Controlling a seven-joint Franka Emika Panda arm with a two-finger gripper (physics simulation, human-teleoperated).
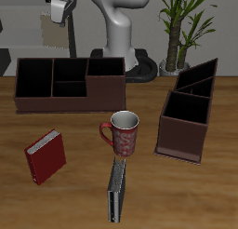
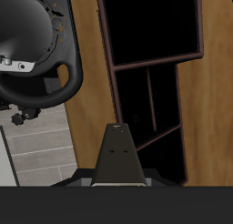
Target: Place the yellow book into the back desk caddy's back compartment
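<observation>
Hanging above the table's (image 1: 84,140) back edge, the end effector (image 1: 62,9) grips the yellow book (image 1: 52,28), its fingers closed on the cover, over the back desk caddy (image 1: 70,102). Nearer the front lie a red book (image 1: 46,156), a dark book (image 1: 116,192), a patterned mug (image 1: 123,132), then a taller caddy (image 1: 186,116).

Yellow book (image 2: 117,155) edge-on above back desk caddy (image 2: 150,45).
</observation>
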